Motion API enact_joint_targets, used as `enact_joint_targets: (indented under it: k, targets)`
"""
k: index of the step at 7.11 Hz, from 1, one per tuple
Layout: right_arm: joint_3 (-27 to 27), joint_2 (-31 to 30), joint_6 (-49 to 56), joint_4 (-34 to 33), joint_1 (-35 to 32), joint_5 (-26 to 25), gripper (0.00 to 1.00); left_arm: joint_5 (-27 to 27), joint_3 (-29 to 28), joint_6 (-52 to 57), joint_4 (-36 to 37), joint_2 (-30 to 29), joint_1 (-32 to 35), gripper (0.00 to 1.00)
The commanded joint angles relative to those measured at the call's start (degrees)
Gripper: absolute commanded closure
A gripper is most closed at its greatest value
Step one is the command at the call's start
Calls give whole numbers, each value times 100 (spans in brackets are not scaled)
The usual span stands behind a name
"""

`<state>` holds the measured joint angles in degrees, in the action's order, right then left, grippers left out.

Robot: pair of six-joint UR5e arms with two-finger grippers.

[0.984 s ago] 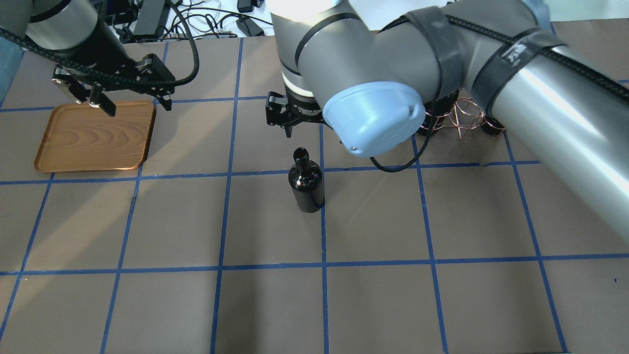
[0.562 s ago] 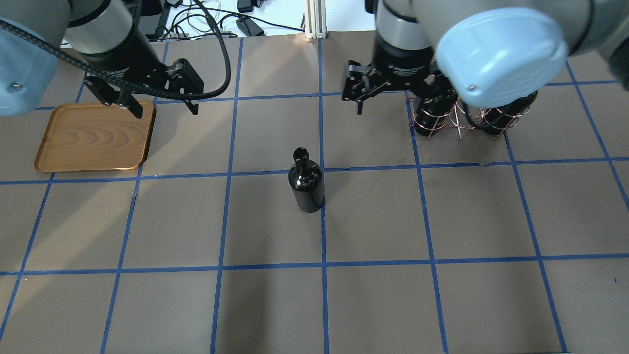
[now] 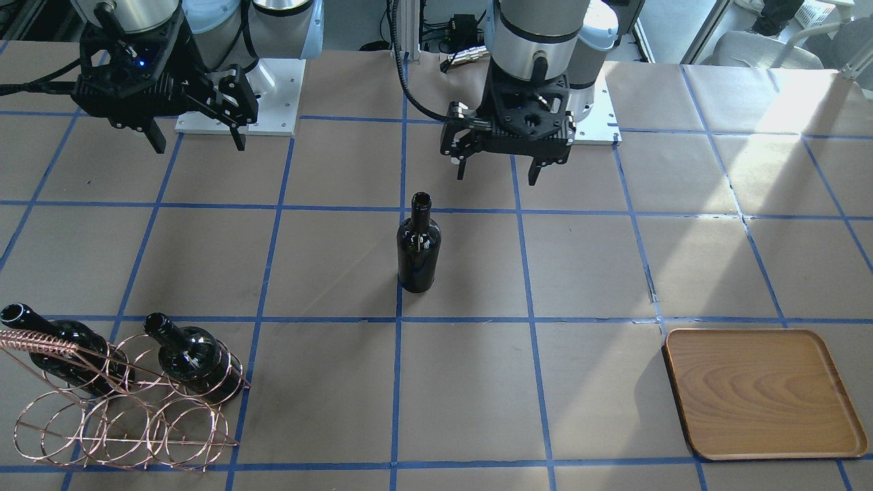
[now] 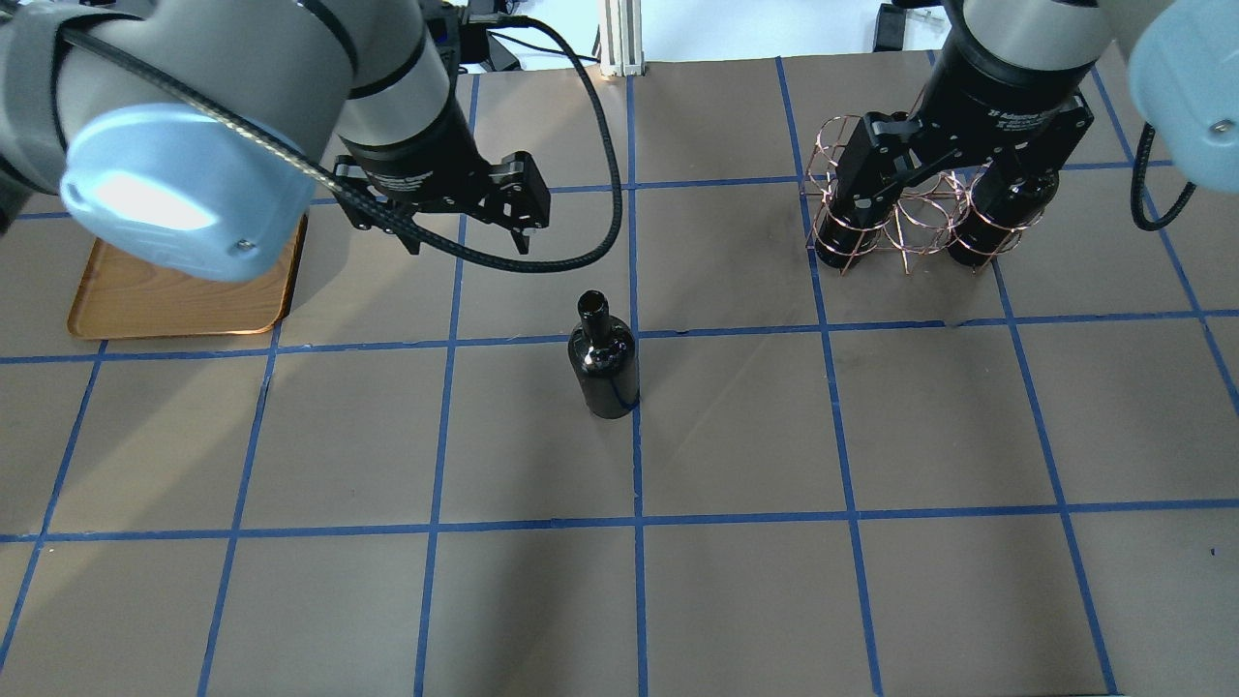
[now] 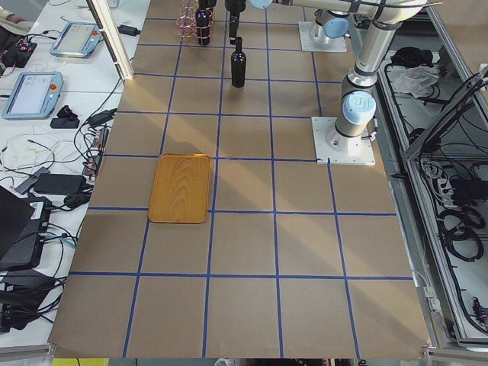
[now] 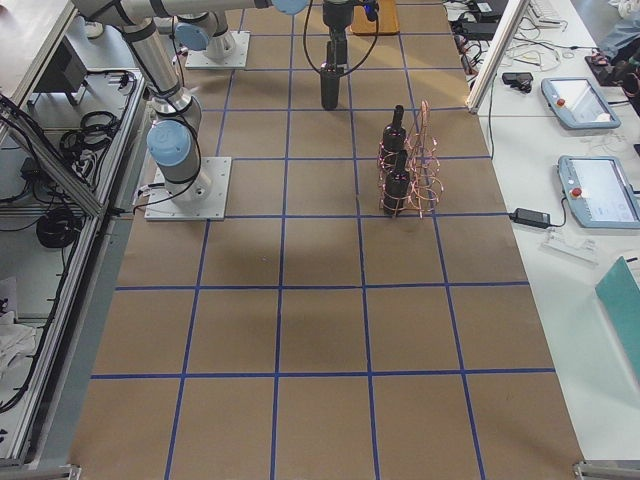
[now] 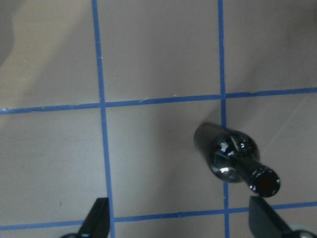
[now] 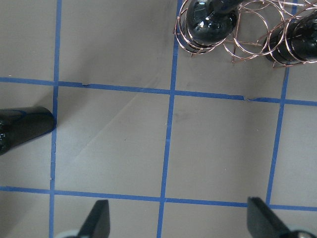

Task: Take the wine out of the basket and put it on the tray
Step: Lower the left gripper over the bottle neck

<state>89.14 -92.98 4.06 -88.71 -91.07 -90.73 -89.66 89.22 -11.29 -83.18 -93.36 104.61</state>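
Wine (image 3: 418,252): upright mid-bench (image 3: 327,395), well apart from basket (image 3: 123,426) and tray (image 3: 764,399).
Basket: I count two more bottles (image 3: 191,358) lying in its rings.
Left pincer (image 3: 498,172): spread, empty, above the bench near the wine (on the robot's side).
Right pincer (image 3: 198,142): spread, nothing between its fingers that I see.

One bottle (image 4: 602,360) stands upright at the middle of the table (image 4: 619,600). The tray (image 3: 764,395) lies well apart on the robot's left. The basket (image 3: 112,416), holding two more bottles (image 3: 194,361), sits on its right.
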Motion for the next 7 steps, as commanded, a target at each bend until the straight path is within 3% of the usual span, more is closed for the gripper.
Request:
enact_joint_targets:
  k: [1,4,5,7]
  targets:
    - [112,-36,34,-365,63,37,0,71,191,-277,616,-348,444,0]
    - [34,-27,-271,-629,55,89,0,80,315,-540,1005,-726,753,2]
    - [-2,-27,-744,-621,46,47,0,80,376,-567,988,-753,806,10]
    - [-2,-9,-713,-621,46,37,0,80,561,-550,997,-753,806,24]
